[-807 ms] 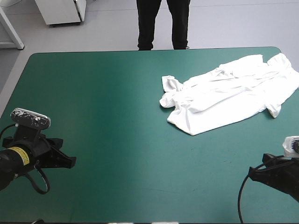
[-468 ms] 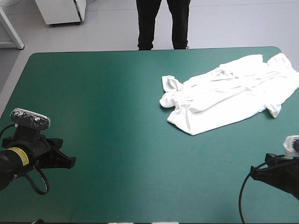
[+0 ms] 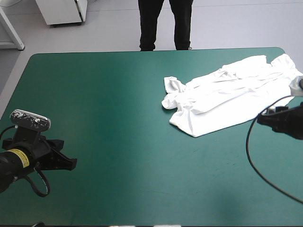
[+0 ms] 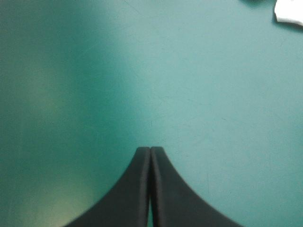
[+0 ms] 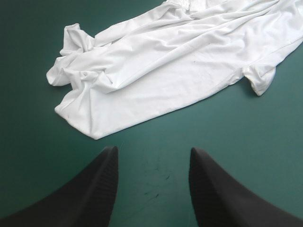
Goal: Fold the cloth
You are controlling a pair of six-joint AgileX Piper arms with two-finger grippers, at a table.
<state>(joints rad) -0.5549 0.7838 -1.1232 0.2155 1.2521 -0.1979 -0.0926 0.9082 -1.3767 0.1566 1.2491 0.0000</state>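
High view first: your T-shirt [image 3: 232, 94] lay rumpled and only half spread at the far right of the table [image 3: 109, 94], close to the far edge. Its right side ran out toward the right edge. The right gripper [image 5: 151, 152] hung just short of the near hem with its jaws apart and nothing between them. The cloth was ahead of it, not touching. The left gripper [image 4: 150, 150] sat low near the left edge with its jaws pressed together into one point, well apart from the shirt.

The main risk, as I judged it, was a bad pinch. The near hem was doubled over in places and the sleeve at the left end was bunched into a knot. Closing there could have taken two layers, or only a wrinkle, and the shirt would have lifted twisted rather than flat. A pull toward the right could also have dragged the loose side off the table (it had little margin there). With one gripper working alone, the far end would likely have trailed and crumpled further.

The teal-green cover looked smooth and bare, so the cloth would slide rather than stay put. You had plenty of open table to the left and toward the near edge for spreading it out.
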